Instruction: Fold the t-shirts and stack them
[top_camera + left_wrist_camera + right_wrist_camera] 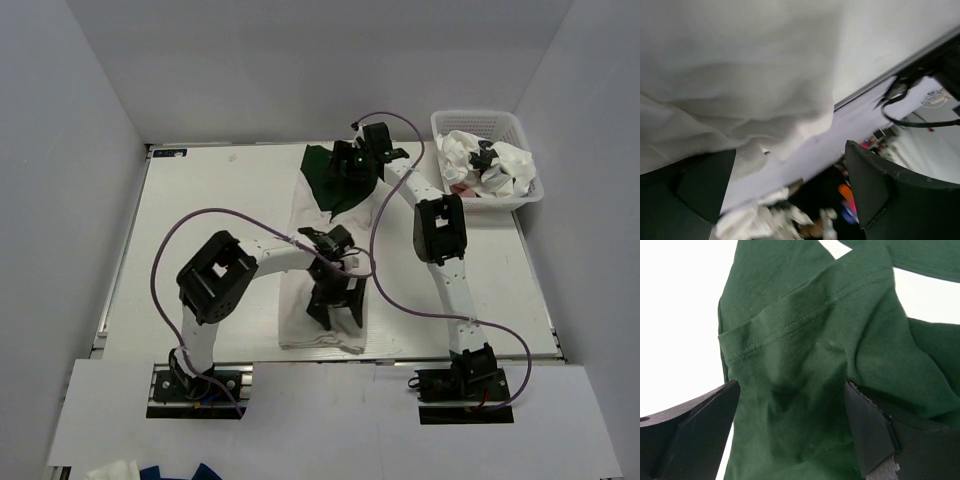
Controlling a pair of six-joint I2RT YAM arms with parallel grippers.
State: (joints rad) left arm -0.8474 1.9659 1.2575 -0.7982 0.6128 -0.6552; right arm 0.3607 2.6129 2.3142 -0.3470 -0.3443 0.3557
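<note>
Two t-shirts lie on the worktop: one white t-shirt and one dark green t-shirt. More crumpled white t-shirts, one with black print, fill the white basket at the far right corner; how many there are cannot be told

There are two hands. The left hand hangs over the near half of the white t-shirt, its fingers spread wide. In the left wrist view the rumpled white cloth lies just ahead of the parted fingers, not pinched. The right hand is down on the green t-shirt, fingers also wide apart, with bunched green cloth between them but not clamped

The white t-shirt's long axis runs from the worktop's near edge towards the far edge. The green one sits bunched at its far end, touching it
</note>
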